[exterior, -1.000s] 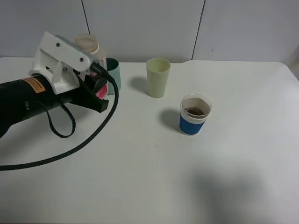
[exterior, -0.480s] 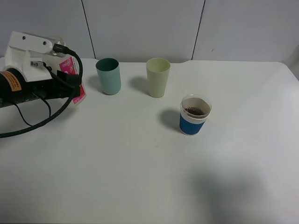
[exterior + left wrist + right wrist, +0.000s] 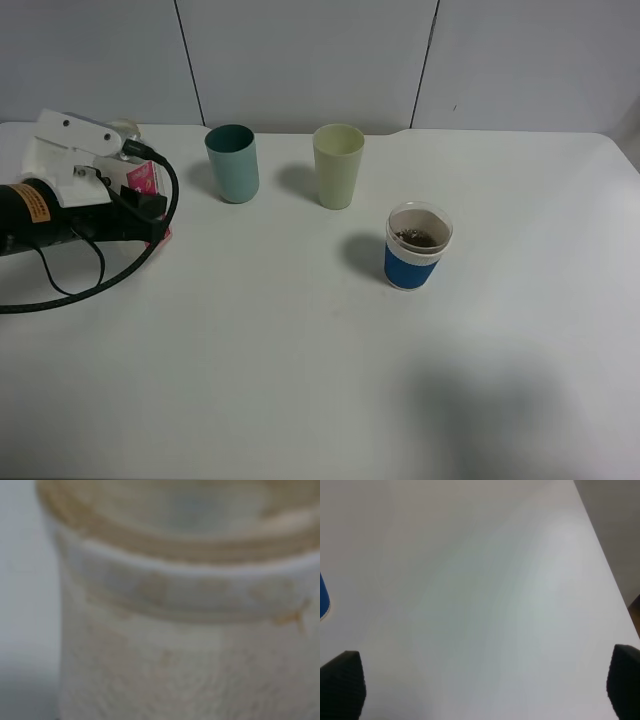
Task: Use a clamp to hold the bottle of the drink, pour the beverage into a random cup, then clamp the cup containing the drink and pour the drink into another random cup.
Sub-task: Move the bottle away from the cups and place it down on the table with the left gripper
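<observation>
Plainly, the left fingers (image 3: 148,207) are clamped on the bottle (image 3: 142,178), whose pink-red label shows between them at the far left of the surface (image 3: 300,380). Its wide neck fills the left wrist view, blurred, and whether its base rests on the surface cannot be told. The right fingers (image 3: 342,685) are held wide apart over bare surface, with nothing between them.

Only a sliver of blue is seen at the margin of the right wrist view, so the blue-banded cup (image 3: 417,245) is judged to lie off to one side of those fingers, not between them. In the exterior high view that cup stands upright, right of the middle, with the brown beverage (image 3: 418,238) in it. The first pour is therefore judged done.

The cup is to be clamped next. The right arm is judged the nearer, the left being well apart and occupied. As the cup's long axis is vertical, a sideways grip across the band is called for.

The pale yellow-green tumbler (image 3: 338,165) stands near, behind and left of the cup, apart from it. The teal tumbler (image 3: 232,162) is further left.
</observation>
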You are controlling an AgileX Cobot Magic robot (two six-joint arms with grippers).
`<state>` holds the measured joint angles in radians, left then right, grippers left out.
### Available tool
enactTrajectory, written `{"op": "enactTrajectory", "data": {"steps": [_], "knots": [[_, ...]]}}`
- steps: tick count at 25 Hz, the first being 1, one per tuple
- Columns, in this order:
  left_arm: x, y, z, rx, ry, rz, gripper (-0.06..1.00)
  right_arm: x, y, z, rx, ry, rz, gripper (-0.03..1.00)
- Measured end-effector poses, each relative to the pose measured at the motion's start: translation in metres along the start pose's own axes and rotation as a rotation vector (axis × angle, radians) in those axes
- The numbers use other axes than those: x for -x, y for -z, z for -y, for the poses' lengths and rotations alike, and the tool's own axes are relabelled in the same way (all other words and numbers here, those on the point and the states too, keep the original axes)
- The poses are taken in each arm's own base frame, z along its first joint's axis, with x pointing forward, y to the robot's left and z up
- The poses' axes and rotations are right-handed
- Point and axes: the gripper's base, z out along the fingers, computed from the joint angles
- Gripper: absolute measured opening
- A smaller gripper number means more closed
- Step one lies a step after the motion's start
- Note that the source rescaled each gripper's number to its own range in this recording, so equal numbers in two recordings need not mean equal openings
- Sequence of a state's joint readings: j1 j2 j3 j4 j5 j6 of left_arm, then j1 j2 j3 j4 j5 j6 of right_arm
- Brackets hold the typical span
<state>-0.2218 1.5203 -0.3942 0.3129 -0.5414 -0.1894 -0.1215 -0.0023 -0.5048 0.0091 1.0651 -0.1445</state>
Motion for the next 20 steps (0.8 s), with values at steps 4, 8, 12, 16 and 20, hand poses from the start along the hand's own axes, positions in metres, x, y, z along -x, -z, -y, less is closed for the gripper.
{"op": "enactTrajectory", "data": {"steps": [4,8,12,16,20], "knots": [[-0.008,-0.004,0.002,-0.018,-0.009,0.004,0.05,0.0,0.0,0.0,0.0,0.0,0.0,0.89],[-0.015,-0.01,0.005,-0.054,-0.019,0.044,0.05,0.0,0.0,0.0,0.0,0.0,0.0,0.89],[-0.017,-0.017,0.007,-0.082,-0.021,0.105,0.05,0.0,0.0,0.0,0.0,0.0,0.0,0.89],[-0.025,-0.025,0.008,-0.101,-0.021,0.119,0.05,0.0,0.0,0.0,0.0,0.0,0.0,0.89],[-0.032,-0.03,0.008,-0.104,-0.039,0.099,0.05,0.0,0.0,0.0,0.0,0.0,0.0,0.89]]}}
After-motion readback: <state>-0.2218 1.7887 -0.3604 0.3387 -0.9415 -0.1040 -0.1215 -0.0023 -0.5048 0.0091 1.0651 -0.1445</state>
